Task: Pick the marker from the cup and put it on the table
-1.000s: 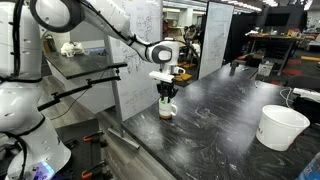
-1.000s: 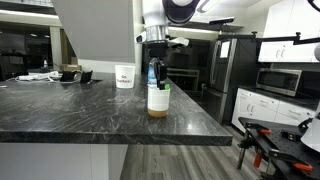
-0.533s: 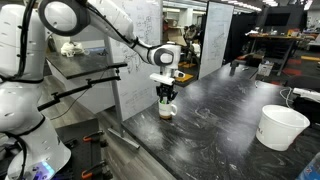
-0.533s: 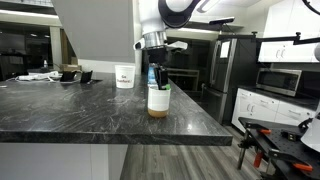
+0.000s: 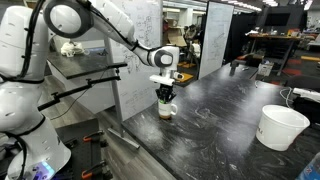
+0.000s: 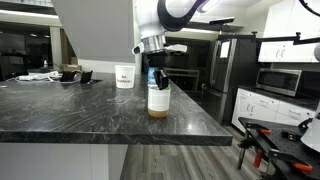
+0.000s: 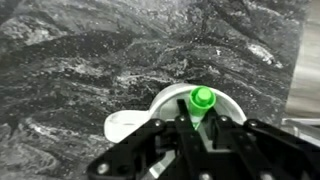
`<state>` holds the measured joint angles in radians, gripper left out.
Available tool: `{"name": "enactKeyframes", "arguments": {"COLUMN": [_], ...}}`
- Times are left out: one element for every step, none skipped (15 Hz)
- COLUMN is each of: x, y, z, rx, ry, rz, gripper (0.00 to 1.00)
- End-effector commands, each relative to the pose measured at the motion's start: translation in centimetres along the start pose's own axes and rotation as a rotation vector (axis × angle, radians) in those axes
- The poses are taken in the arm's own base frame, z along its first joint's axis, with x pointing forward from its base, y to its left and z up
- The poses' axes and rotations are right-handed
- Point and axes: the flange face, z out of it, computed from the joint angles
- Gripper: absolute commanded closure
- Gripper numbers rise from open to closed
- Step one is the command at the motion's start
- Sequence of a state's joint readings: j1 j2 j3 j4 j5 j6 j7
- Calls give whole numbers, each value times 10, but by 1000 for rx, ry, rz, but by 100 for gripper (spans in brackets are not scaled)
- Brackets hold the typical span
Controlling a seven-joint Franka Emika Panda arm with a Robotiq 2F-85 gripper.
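Glossy black surface (image 7: 80, 50) with grey marbling fills most of the wrist view, and right in the middle sits the white cup (image 7: 165, 103), handle poking out to the left. The green marker (image 7: 203, 98) stands in it, leaning against the far side of the rim with its cap end up. The end effector (image 7: 200, 128) comes in from the bottom with a dark finger on either side of the marker. That looks like a deliberate line-up, straddling the stick so a squeeze catches it below the cap. Can't tell from here whether the pads are actually pressing on it or just flanking it, though.

In an exterior view, the lab one with the whiteboards, the cup (image 5: 167, 112) is at the near left edge of the surface (image 5: 220, 120). The end effector (image 5: 166, 97) points straight down over its mouth. That makes sense, since a thin upright stick comes out cleanest with a vertical pull. A big white bucket (image 5: 281, 127) sits well apart on the right, out of the way.

In an exterior view with the kitchen behind, the end effector (image 6: 157, 82) sits just at the top of the cup (image 6: 158, 101), and the bucket (image 6: 124, 76) is far back. Nothing is lifted clear, so the marker counts as in the cup, and there's plenty of bare surface (image 6: 60, 110) around for setting it down.
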<state>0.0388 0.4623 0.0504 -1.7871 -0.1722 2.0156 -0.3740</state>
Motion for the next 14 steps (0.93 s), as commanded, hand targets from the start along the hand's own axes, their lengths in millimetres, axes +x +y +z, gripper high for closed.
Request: {"name": "enactKeyframes", "arguments": {"x": [1,0,-2,-5,-8,-13,-19,-28,-37,-48,-57,-70,-80,-93], "y": [-6,-5,-4,-1,2,6,11,18,25,31,37,44,50,58], "z": [-10,-14,-18,-26,-33,-41,-50,-58,-67,-76,-85,-93,-99,-103], "rx": [-20,-25,-22,-18,-14,-11,-9,5,18,42,61,73,75,74], "ry": [-15,-9,0,14,29,44,61,84,109,148,181,216,229,240], "rz": [-23,-20,-17,-14,-8,3,13,20,24,15,2,-16,-29,-38], "gripper": [95,95,95,95,95,95,95,95,95,95,95,95,95,95]}}
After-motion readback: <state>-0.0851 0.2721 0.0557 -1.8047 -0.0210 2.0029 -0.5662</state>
